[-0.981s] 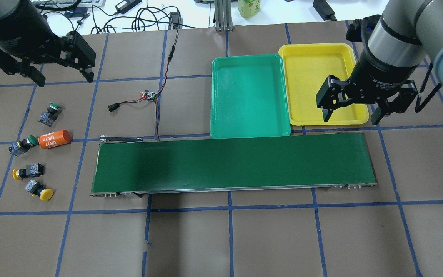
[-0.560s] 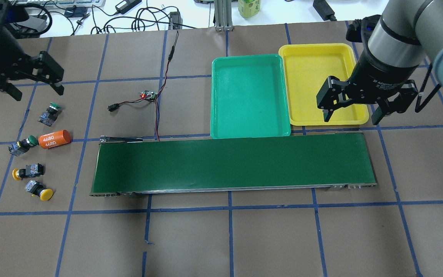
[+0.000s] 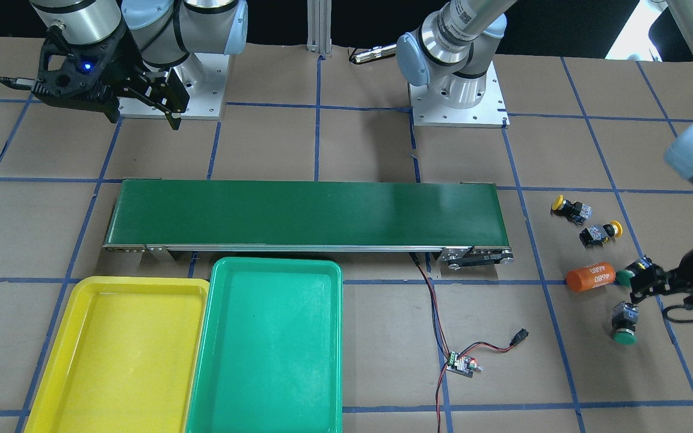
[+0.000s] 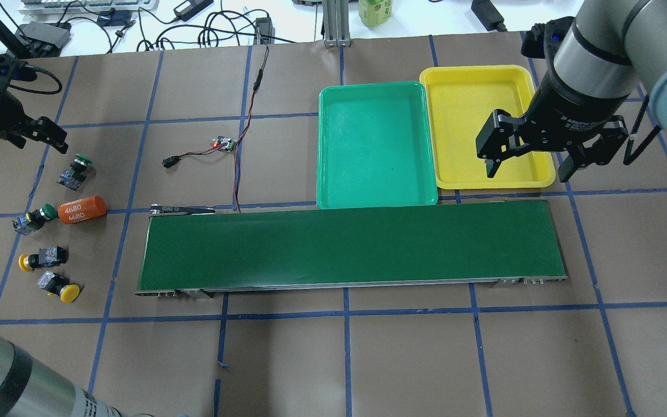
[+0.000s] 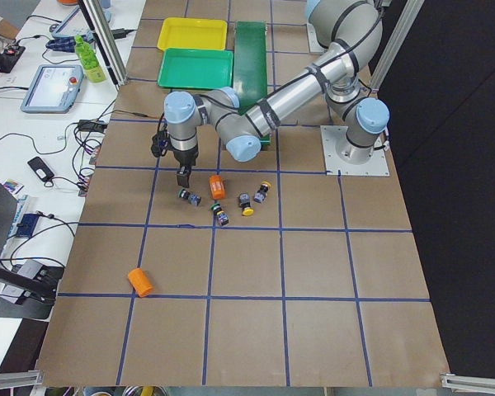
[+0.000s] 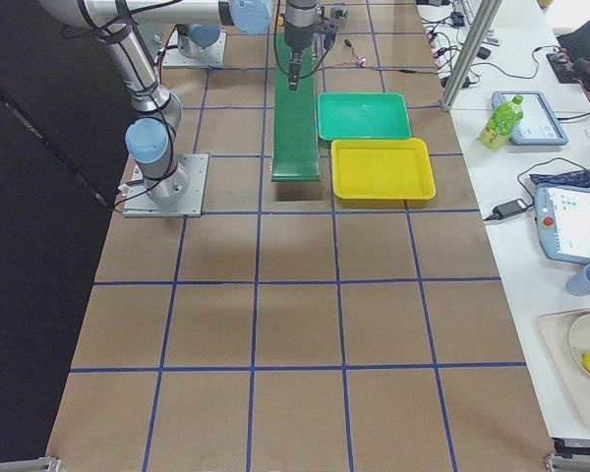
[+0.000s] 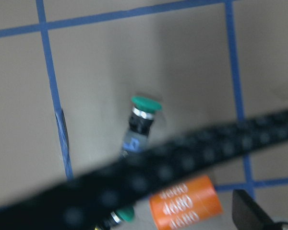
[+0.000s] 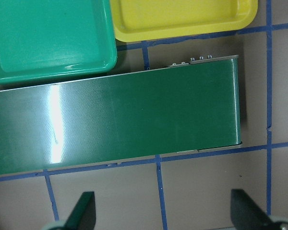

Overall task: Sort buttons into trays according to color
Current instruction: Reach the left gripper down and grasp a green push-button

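Approach for first pick. Left gripper wide open, empty; green button lies near, below its fingers, untouched. Right gripper open, empty, high up near conveyor's right end. Next: descend, straddle button, close.

The table is lit brightly and evenly from above, and only soft shadows are cast on it. A pale streak of glare is seen on the conveyor belt in the right wrist view. The left wrist view is blurred throughout (a dark band crosses it wholly out of focus), so the green-capped button is rendered soft.
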You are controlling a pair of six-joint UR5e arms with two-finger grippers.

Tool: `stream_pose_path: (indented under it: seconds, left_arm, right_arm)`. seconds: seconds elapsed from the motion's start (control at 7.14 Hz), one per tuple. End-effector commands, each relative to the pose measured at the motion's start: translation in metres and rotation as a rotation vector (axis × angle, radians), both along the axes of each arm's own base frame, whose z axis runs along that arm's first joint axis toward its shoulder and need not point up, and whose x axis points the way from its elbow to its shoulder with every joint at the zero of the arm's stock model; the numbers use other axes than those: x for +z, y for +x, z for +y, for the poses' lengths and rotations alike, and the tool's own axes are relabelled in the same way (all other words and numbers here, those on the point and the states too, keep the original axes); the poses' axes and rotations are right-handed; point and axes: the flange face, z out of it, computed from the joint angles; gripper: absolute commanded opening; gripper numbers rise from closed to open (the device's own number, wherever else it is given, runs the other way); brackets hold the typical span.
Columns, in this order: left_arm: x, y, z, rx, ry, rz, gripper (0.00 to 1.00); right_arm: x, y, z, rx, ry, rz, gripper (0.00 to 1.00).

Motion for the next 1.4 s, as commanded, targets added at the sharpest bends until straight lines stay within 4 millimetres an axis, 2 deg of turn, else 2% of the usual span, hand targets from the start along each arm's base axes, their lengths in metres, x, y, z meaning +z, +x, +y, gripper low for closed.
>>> stream_pose_path:
  seconds: [0.0,0.14,0.56,0.7,0.84,1.12,1.26]
  left_arm:
    - [-0.044,0.019,-0.029,-0.031,0.008,0.003,1.00]
    - [-0.070,0.019,-0.025,-0.028,0.029,0.051,1.00]
    - [-0.102,0.023,0.000,0.000,0.093,0.104,1.00]
    - [-0.104,0.024,0.003,-0.013,0.118,0.095,0.61]
    - [-0.102,0.027,0.006,-0.026,0.178,0.077,0.01]
    - [-0.090,0.023,0.012,-0.013,0.185,0.094,0.00]
    - [-0.062,0.018,0.010,-0.016,0.193,0.098,0.00]
  right_arm:
    - [0.004,0.000,0.003,0.000,-0.014,0.002,1.00]
    - [0.004,0.000,0.003,0.003,-0.014,-0.001,1.00]
    - [0.001,0.000,0.001,0.009,-0.008,0.000,1.00]
    - [0.003,0.000,0.003,0.009,-0.011,0.003,1.00]
    - [0.003,0.000,0.004,0.001,-0.011,-0.001,1.00]
    - [-0.004,0.001,0.006,0.002,0.001,-0.009,1.00]
    - [-0.004,0.000,0.006,0.006,0.002,-0.002,1.00]
